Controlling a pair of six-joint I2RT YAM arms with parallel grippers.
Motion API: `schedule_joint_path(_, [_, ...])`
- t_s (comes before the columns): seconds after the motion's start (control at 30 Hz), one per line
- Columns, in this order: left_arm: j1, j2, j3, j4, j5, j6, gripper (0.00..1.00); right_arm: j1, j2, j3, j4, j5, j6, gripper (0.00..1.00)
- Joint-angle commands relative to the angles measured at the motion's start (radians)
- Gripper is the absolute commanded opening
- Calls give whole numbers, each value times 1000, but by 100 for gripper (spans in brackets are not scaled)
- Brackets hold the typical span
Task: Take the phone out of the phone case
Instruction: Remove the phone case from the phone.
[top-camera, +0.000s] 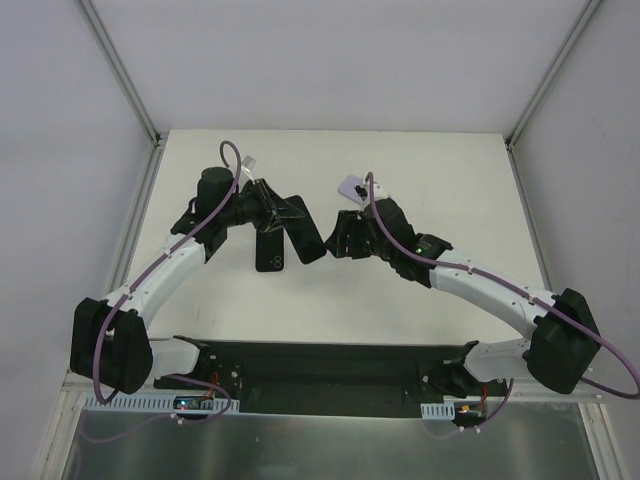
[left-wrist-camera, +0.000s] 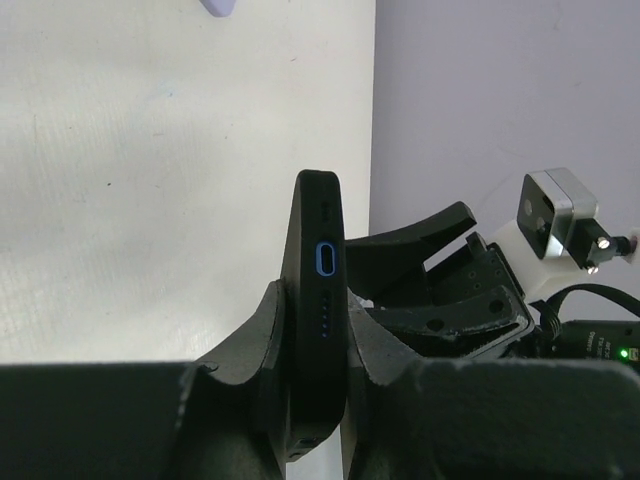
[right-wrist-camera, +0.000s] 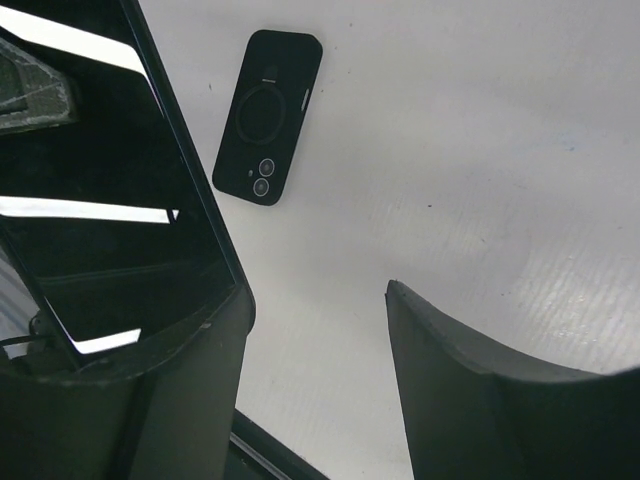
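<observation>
My left gripper (top-camera: 281, 212) is shut on the black phone (top-camera: 304, 230) and holds it above the table. In the left wrist view the phone (left-wrist-camera: 320, 230) stands edge-on between the two pads, its blue-rimmed port facing the camera. The black phone case (top-camera: 271, 250) lies flat on the table just below the held phone. It has another phone in it, back up, with a ring mark and two camera holes (right-wrist-camera: 267, 117). My right gripper (top-camera: 340, 237) hovers just right of the phone, open with nothing between its fingers (right-wrist-camera: 316, 290). The phone's glossy screen (right-wrist-camera: 110, 220) lies outside that gripper's left finger.
A small lilac object (top-camera: 352, 186) lies behind the right wrist, partly hidden by it; it also shows at the top edge of the left wrist view (left-wrist-camera: 220, 5). A white cable connector (top-camera: 247, 161) lies near the left arm. Grey walls border the white table (top-camera: 450, 180).
</observation>
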Motion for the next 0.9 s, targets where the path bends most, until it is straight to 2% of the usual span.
schedule_joint_path(0.0, [-30, -92, 61, 389, 261, -324, 0, -9, 99, -133, -85, -150, 48, 59])
schedule_joint_path(0.27, [-29, -89, 48, 449, 249, -367, 0, -34, 112, -150, -93, -127, 83, 56])
schedule_joint_path(0.4, [-26, -89, 36, 476, 246, -385, 0, -57, 86, -164, -70, -180, 108, 53])
schedule_joint_path(0.63, [-21, -79, 21, 585, 235, -456, 0, -97, 110, -186, -59, -208, 120, 39])
schedule_joint_path(0.87, [-21, -63, -2, 703, 206, -525, 0, -126, 147, -261, 160, -389, 239, 30])
